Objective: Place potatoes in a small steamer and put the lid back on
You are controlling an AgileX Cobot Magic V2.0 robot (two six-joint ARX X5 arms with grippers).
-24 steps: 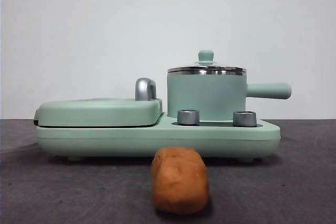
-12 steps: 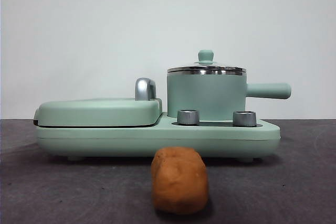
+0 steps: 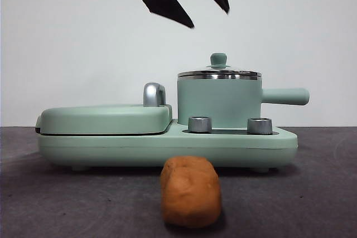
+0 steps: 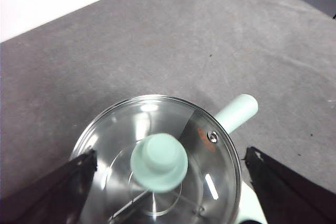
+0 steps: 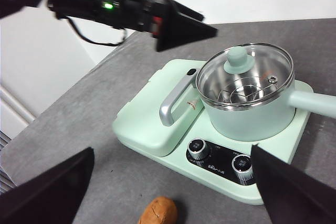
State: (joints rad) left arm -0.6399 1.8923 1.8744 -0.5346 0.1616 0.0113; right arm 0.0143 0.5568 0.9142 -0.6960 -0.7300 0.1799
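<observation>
Hovering above the lid (image 3: 219, 73), left pincer (image 3: 189, 1) is spread wide and empty, jaws still above the mint knob (image 4: 159, 161) without touching. Lid sits on the small steamer (image 3: 219, 101); potato (image 3: 191, 191) lies on the desk (image 3: 312, 193) in front of the cooker base (image 3: 167, 146). Right pincer (image 5: 168, 182) is wide open too, holding nothing, well back.
</observation>
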